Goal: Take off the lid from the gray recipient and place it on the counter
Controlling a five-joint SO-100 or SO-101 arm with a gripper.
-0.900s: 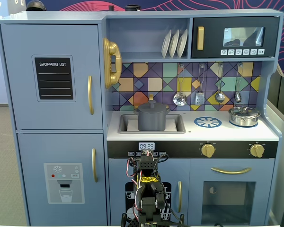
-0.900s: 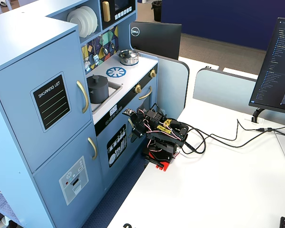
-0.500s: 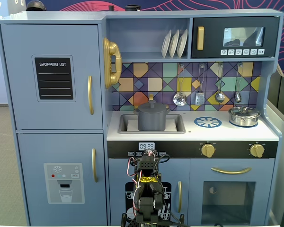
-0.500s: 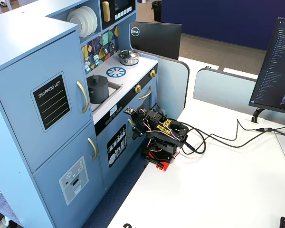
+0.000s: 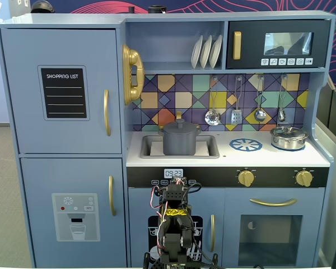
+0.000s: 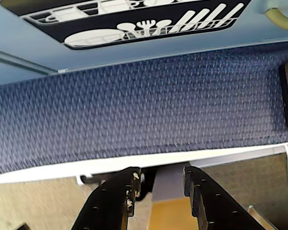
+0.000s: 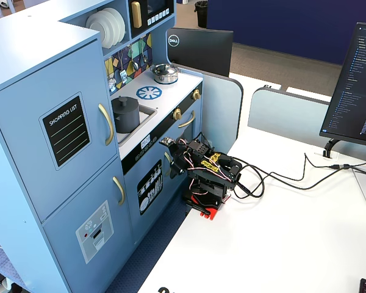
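The hand (image 6: pixel 159 184) is partly open and empty, folded low. The lid (image 5: pixel 180 126) sits on the gray recipient (image 5: pixel 180 142) in the sink recess of the counter (image 5: pixel 229 157), well above and ahead of the hand. Risk: gripping beside the small knob drags the recipient along.

The arm (image 7: pixel 204 171) is black plastic, blocky in its segments, on a red base, with red, black and white wires looped about it. In the wrist view its gripper (image 6: pixel 159 184) shows two black ribbed fingers (image 6: pixel 116 201).

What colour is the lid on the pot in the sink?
Matte dark gray, matching its pot; the lid shows best in a fixed view facing the kitchen.
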